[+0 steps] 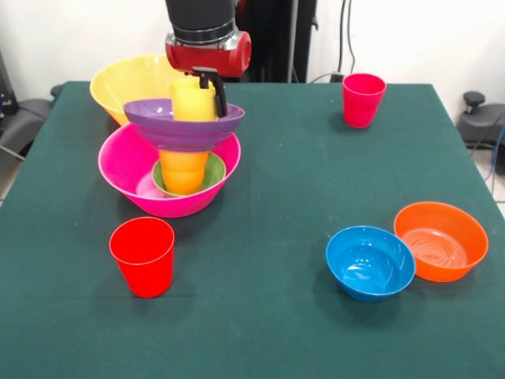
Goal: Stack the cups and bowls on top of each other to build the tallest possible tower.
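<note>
The tower stands at the left: the big hot-pink bowl holds the small green bowl. An orange cup stands in the green bowl and carries the wide purple bowl. A yellow cup stands in the purple bowl. My gripper comes straight down onto it and is shut on the yellow cup's rim, with one black finger along its right side. The red cup stands in front of the tower. The crimson-pink cup stands at the far right.
The big orange-yellow bowl sits just behind the tower, touching or nearly touching it. The blue bowl and the orange bowl sit side by side at the near right. The green table ends close behind the far cup.
</note>
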Robot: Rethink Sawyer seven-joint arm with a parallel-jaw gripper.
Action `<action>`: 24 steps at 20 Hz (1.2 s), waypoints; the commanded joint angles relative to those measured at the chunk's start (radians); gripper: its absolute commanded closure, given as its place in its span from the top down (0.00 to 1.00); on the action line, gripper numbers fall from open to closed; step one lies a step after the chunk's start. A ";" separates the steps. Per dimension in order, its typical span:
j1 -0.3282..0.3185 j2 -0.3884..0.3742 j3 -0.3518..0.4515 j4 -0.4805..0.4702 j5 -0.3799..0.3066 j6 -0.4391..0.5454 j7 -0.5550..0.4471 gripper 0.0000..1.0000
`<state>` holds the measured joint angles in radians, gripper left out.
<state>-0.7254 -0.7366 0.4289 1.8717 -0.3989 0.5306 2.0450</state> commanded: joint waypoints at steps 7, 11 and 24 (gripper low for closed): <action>0.019 0.132 0.077 -0.164 -0.002 0.017 -0.069 0.00; 0.013 0.127 0.080 -0.149 0.002 0.006 -0.068 0.00; 0.011 0.105 0.095 -0.160 0.017 0.083 -0.078 0.00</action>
<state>-0.7260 -0.6669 0.4967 1.7396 -0.3676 0.5485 2.0448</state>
